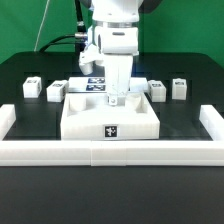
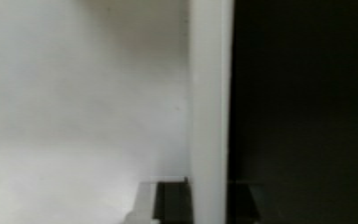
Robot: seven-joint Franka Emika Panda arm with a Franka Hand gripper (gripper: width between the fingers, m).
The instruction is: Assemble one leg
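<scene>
The leg (image 1: 157, 90) sits loose on the table (image 1: 30, 110) just beside the white panel (image 1: 85, 118), and with the gripper (image 1: 117, 97) down on that panel, fingers nearly closed, I worry a skewed shove knocks it over.

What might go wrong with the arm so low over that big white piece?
The gripper sits low over the white panel; a skewed push might shift it. The wrist view shows the panel's rim between the fingers, so alignment can be judged. A loose leg lies near the panel and might get knocked.
</scene>
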